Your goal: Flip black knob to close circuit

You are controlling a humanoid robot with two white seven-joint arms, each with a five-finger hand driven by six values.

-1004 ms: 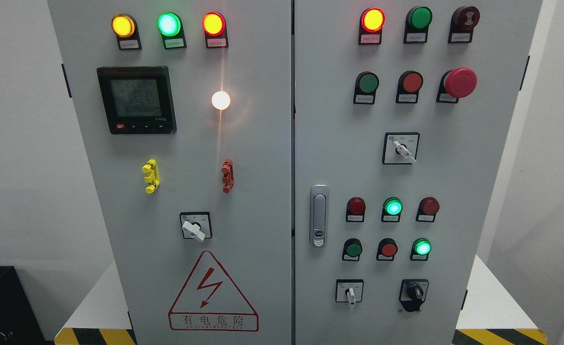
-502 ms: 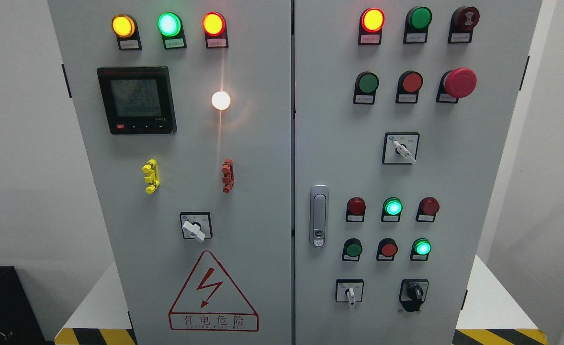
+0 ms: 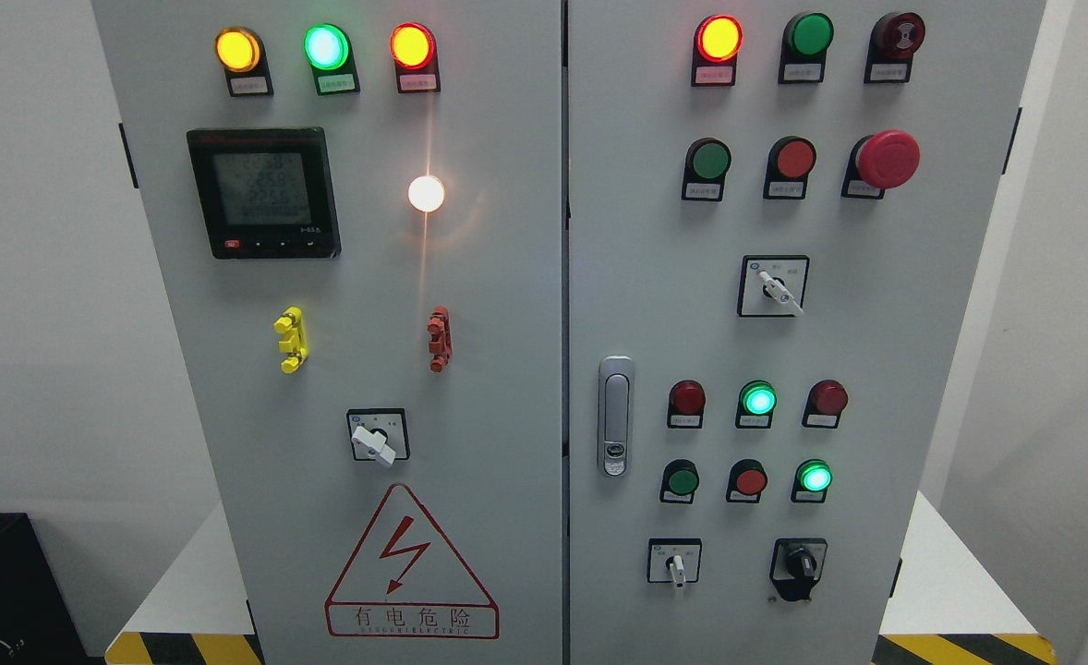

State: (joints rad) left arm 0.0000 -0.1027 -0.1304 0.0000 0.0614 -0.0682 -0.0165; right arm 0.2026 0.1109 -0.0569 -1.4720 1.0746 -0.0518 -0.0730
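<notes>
Head view only: grey two-door cabinet [image 3: 507, 305] fills the frame, neither robot hand in shot, so finger state can't be told. Black knob [image 3: 799, 565] sits on the right door, bottom row, rightmost, on a black plate; its lever hangs down, slightly left of vertical. Just left of it, a white-handled selector [image 3: 674, 563] on a white plate, handle pointing down. Above those, two rows of three: dark red, lit green lamp [image 3: 758, 400], dark red; then green button, red button, lit green. Higher up, another white-handled selector [image 3: 774, 288] with its handle angled down-right. Red mushroom stop button [image 3: 887, 159] upper right, with a green and a red button to its left. Top row right door: lit red-orange lamp, unlit green, dark red unit. Door latch [image 3: 615, 416] at the right door's left edge. Left door: amber, green, red-orange lamps lit on top; digital meter [image 3: 263, 192] with digits too blurred to read; bright white lamp [image 3: 426, 193] beside it; yellow clip [image 3: 291, 339] and red clip [image 3: 439, 338] below; white selector [image 3: 376, 441] under them. Warning triangle [image 3: 410, 563] with red lightning bolt, text reads "有电危险"; the small line beneath is illegible. Tags under the lamps are too small to read. Yellow-black hazard striping at both bottom corners.
</notes>
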